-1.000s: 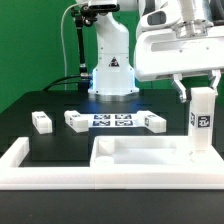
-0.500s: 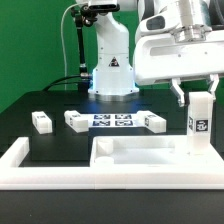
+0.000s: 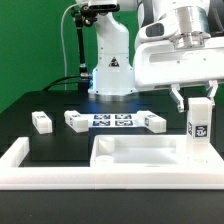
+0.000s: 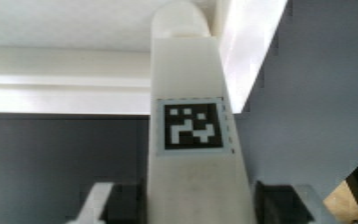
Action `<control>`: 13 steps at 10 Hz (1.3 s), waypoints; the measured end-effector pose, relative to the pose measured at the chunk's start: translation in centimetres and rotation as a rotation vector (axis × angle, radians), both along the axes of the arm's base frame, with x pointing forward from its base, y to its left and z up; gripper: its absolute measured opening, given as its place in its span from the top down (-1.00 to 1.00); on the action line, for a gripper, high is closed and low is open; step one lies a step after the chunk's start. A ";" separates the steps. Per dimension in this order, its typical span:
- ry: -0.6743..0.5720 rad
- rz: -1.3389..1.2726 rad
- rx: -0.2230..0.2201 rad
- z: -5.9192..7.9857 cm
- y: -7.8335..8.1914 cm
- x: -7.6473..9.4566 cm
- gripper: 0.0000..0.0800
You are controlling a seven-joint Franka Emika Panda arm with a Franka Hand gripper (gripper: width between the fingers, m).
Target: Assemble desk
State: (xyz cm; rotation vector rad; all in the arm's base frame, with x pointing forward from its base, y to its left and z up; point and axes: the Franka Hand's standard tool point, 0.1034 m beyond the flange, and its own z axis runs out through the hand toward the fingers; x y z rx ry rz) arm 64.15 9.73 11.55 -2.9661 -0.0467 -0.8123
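Plainly, your claw (image 3: pixel 197 102) pinched the leg (image 3: pixel 200 126) near its top, and that stiff, light, probably slick plastic block looked best held square across its flat sides.

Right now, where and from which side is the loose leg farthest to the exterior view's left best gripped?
Probably from straight above, once the hand frees the upright leg: close across the two long sides of the leftmost leg near mid-length. It lies flat on the table, apart from the next leg, so both sides look reachable.
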 end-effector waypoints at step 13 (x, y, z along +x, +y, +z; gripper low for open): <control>0.073 0.013 -0.017 0.8 -0.8 1.3 -0.62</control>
